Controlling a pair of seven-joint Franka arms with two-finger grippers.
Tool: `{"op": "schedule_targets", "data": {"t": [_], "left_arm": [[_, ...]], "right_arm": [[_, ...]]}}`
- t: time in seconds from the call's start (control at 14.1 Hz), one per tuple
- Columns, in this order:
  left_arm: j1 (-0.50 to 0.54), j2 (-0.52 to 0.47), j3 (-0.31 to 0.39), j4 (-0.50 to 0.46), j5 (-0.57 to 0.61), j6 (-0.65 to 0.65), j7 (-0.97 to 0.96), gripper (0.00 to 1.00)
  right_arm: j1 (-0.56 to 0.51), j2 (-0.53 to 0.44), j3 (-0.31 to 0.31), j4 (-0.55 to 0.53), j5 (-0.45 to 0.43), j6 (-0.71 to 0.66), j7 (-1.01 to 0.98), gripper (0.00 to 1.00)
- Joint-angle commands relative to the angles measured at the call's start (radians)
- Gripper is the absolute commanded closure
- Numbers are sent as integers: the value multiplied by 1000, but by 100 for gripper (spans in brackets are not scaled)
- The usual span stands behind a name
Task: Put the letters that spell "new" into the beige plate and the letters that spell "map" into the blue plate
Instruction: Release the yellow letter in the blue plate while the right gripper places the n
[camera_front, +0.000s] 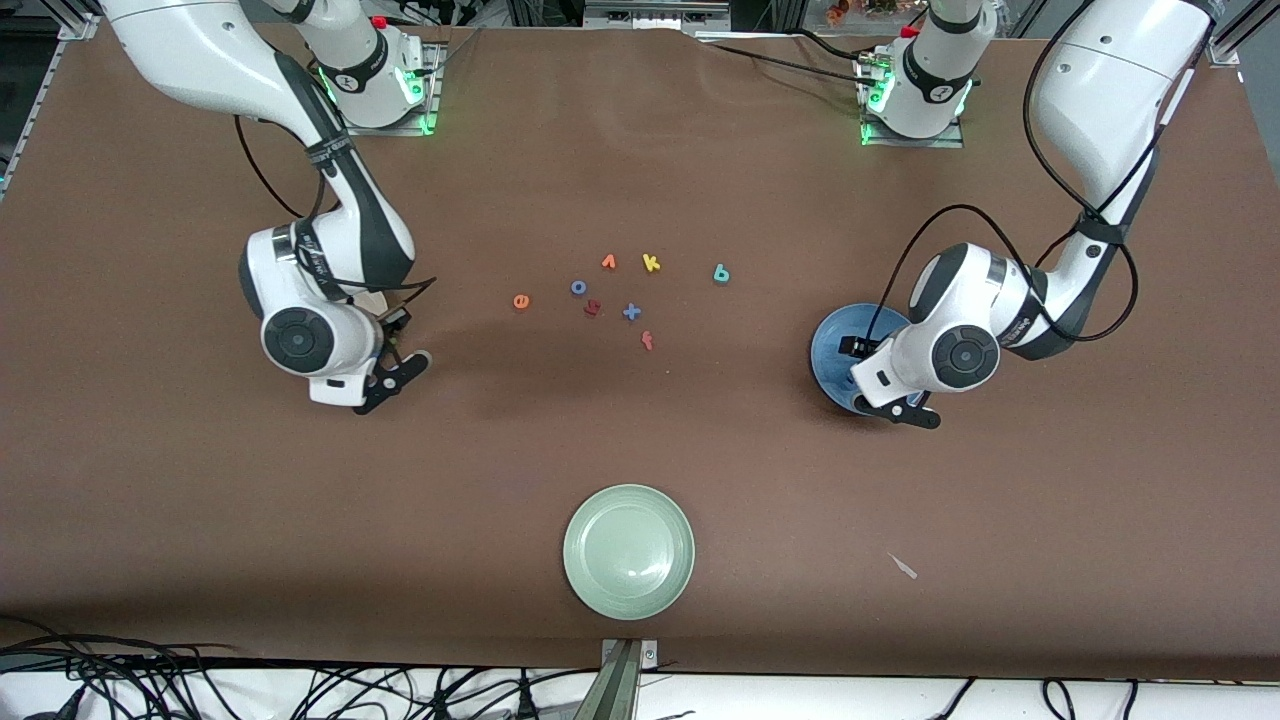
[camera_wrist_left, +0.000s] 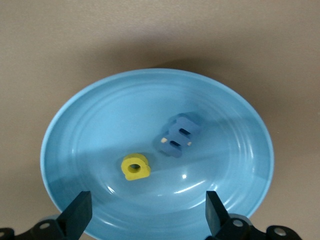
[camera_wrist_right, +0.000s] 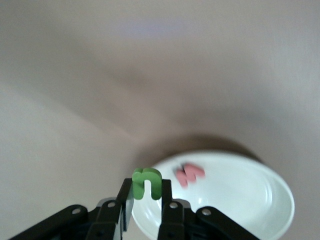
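Tabletop: brown matte tabletop (camera_front: 640, 440), both arm bases along its top edge in the front view, cables hanging below the near edge.
Front view, letters: a loose cluster mid-table: orange e (camera_front: 521, 301), blue o (camera_front: 578, 287), orange v (camera_front: 609, 262), yellow k (camera_front: 651, 263), dark red h (camera_front: 592, 308), a small blue cross-shaped piece (camera_front: 631, 312) and a red piece (camera_front: 647, 341) nearest the camera. The teal p (camera_front: 721, 273) lies apart, toward the left arm's end, its stem running roughly up the view.
Front view, plates: pale green plate (camera_front: 629, 550) sits near the camera edge; blue plate (camera_front: 835, 350) is half hidden under the left arm. The beige plate cannot be made out here, covered by the right arm.
Front view, hands: left hand (camera_front: 905, 408) hangs over the blue plate; right hand (camera_front: 395, 378) hangs toward the right arm's end.
Left wrist view: shows what the front view hides, the blue plate's (camera_wrist_left: 75, 125) ringed bowl holding the blue m (camera_wrist_left: 179, 136), lying flat and skewed, and the yellow a (camera_wrist_left: 135, 167), apart from it. Left hand (camera_wrist_left: 147, 212) is spread wide and empty above them.
Right wrist view: beige plate (camera_wrist_right: 250, 200) appears, glossy cream, with the pinkish-red w (camera_wrist_right: 189, 174) lying flat in it. Right hand (camera_wrist_right: 146, 197) is clamped on the green n (camera_wrist_right: 147, 183), held upright, arch up, legs down between the fingers, over the plate's rim.
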Motion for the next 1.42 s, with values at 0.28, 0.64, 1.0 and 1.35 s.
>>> {"op": "schedule_targets", "data": {"t": [0.28,0.64,1.0,1.35], "left_arm": [[-16,-13,-44,27,15,-84,-74,0],[-18,-21,-50,21,15,-89,-80,0],[-21,-29,-53,36,15,-134,-78,0],[-142,-20,-79,63,-28,-127,-304,0]], "right_arm": [[-39,1,-74,-23,10,-53,4,36],[-41,-123,-75,-170,61,63,15,0],[-38,-240,-13,-372,118,287,250,0],[-38,-260,187,-434,118,418,715,0]]}}
